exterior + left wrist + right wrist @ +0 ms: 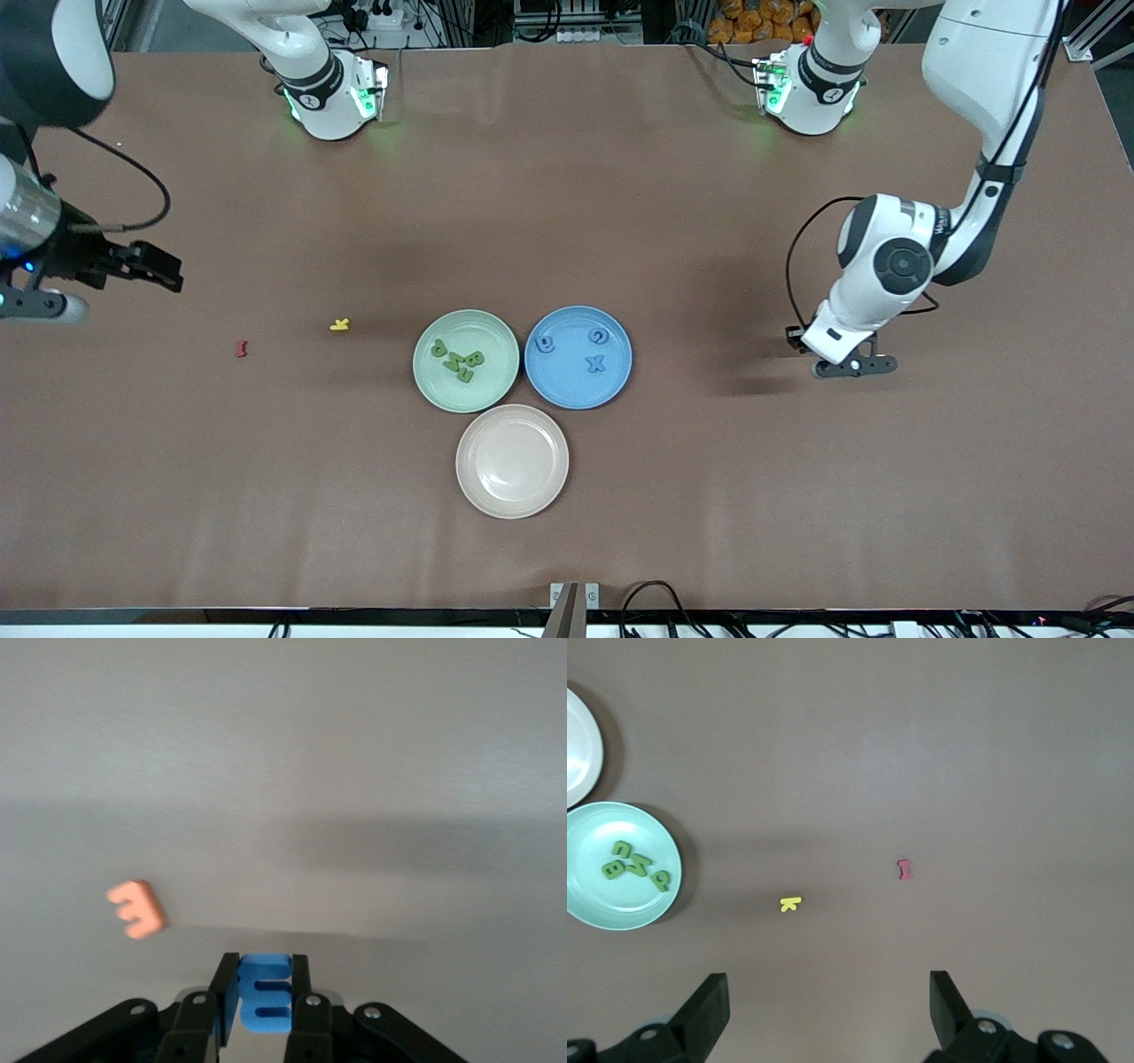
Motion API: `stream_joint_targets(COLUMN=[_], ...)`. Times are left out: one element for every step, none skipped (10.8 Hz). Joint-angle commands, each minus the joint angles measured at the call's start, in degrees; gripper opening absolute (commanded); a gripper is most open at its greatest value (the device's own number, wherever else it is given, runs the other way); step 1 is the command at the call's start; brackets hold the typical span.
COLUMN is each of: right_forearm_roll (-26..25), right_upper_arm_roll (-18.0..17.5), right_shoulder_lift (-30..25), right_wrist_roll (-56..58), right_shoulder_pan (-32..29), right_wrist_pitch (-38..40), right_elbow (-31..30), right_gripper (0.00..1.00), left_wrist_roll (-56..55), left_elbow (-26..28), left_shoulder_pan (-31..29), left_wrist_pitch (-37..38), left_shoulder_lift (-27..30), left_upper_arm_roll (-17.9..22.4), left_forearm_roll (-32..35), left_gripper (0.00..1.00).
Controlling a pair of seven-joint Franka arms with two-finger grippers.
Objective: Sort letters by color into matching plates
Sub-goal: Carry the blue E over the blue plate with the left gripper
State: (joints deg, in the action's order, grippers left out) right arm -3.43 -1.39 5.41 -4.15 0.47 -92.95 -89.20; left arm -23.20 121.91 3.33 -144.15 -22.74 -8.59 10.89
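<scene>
A pale green plate [493, 337] holds several green letters [454, 361]. Touching it toward the left arm's end of the table, the blue plate [567, 383] holds three blue letters [596, 363]. My left gripper [852, 365] hangs low over bare table toward the left arm's end, shut on a blue letter E [266, 992] that sits upright between its fingers [299, 973]. My right gripper [166, 270] moves open in the air at the right arm's end. In the right wrist view nothing lies between its fingers [709, 1001], and the green plate [602, 904] with its green letters [636, 865] shows farther off.
A beige plate [512, 461] lies nearer the front camera, touching the green plate. A yellow letter [340, 324] and a red letter [240, 349] lie on the table toward the right arm's end. An orange letter [137, 909] lies on the table near my left gripper.
</scene>
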Motion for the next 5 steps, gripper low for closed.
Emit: stream_joint_targets(right_forearm_roll=[-0.35, -0.35, -0.43, -0.35, -0.35], right_upper_arm_roll=[-0.19, -0.28, -0.37, -0.02, 0.16], right_shoulder_lift=[-2.86, -2.86, -2.95, -3.29, -3.12], right_wrist_roll=[-2.17, -4.7, -8.03, -10.07, -10.35], right_shoulder_pan=[0.76, 0.85, 1.2, 1.81, 1.73], right_wrist_pitch=[5.92, 6.55, 7.17, 7.26, 7.09], right_elbow=[4.8, 5.52, 5.79, 5.71, 5.1], right_gripper=[1.0, 1.0, 1.0, 1.0, 1.0], left_wrist_roll=[-8.16, -9.65, -12.19, -14.91, -16.59], left_elbow=[-0.97, -2.02, -3.25, -4.48, -5.97], left_shoulder_pan=[6.49, 8.95, 11.15, 12.83, 14.15], left_wrist_pitch=[1.24, 1.24, 1.24, 1.24, 2.81], left_shoulder_lift=[-0.03, -0.38, -1.07, -1.95, -2.48], left_upper_arm_roll=[0.33, 0.33, 0.41, 0.42, 0.42], left_forearm_roll=[-3.04, -5.94, -6.92, -6.93, -6.93], left_gripper=[0.0, 0.0, 0.0, 0.0, 0.0])
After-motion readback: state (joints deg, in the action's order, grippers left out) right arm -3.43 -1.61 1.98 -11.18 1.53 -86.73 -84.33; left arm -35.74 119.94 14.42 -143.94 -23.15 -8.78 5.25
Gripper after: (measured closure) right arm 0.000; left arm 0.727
